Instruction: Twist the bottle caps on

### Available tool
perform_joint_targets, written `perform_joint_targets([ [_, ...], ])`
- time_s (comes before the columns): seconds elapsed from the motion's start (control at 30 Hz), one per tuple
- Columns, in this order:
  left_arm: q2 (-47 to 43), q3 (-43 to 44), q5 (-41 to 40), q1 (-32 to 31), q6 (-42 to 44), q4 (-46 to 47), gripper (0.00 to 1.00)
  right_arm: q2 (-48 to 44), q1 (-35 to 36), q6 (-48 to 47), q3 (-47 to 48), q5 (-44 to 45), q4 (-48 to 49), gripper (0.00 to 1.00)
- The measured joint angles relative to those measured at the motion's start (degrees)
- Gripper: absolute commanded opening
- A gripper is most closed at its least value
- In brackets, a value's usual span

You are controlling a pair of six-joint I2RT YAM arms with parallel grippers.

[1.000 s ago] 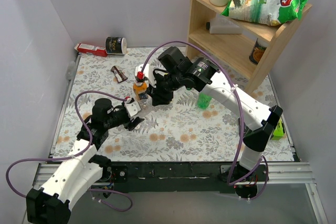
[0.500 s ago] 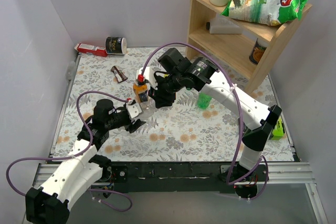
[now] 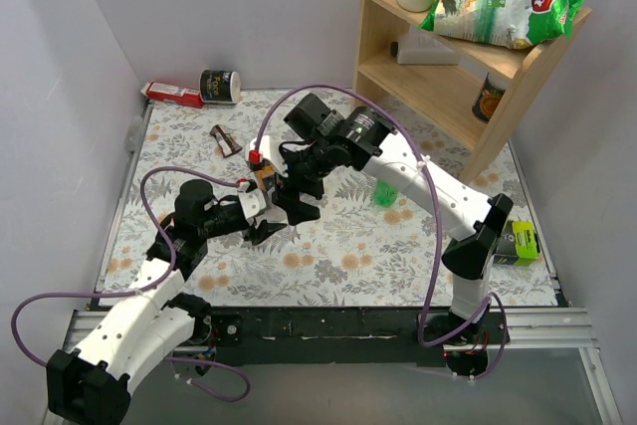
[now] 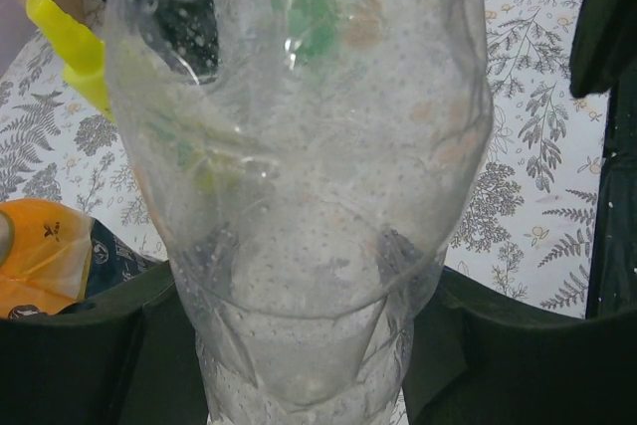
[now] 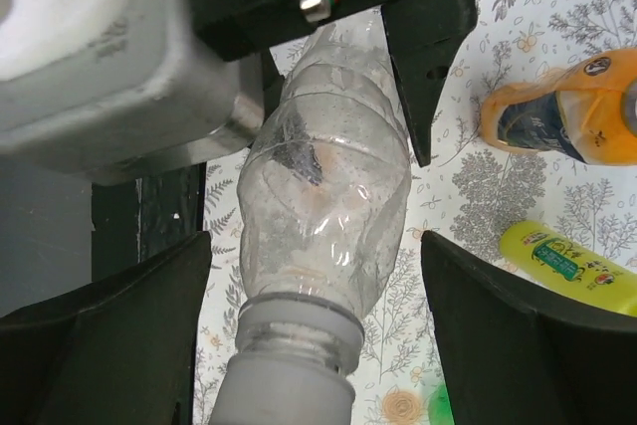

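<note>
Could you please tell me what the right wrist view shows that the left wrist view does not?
Only the right wrist view: the white cap on the neck, untouched between the fingers of the open right gripper, and the yellow bottle with its label showing. Only the left wrist view: that bottle's pointed nozzle. Both: the clear bottle clamped in the left gripper, with the orange bottle nearby.

A bottle point(image 5: 323, 206) sat in the left gripper point(image 4: 304, 345), near the middle of the table point(image 3: 398, 246). The right gripper point(image 5: 314, 335) had a finger on each side of its top. A second bottle point(image 5: 567, 111) was just beside it.
</note>
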Motion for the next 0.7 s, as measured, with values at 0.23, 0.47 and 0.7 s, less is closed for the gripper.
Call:
perform_joint_targets([
  [0.23,1.49,0.02,0.70,0.00,-1.11,-0.66,0.00,-4.17,-0.04,-3.06,0.13,-0.76,0.46,0.93],
  [0.47,3.02,0.28,2.45,0.00,-0.46,-6.86,0.00,-17.97,-0.02,-8.09,-7.48,0.39,4.07,0.78],
  [0.7,4.04,3.89,5.07,0.00,4.15,-14.71,0.00,-22.49,0.26,-17.64,-13.20,1.14,6.32,0.68],
])
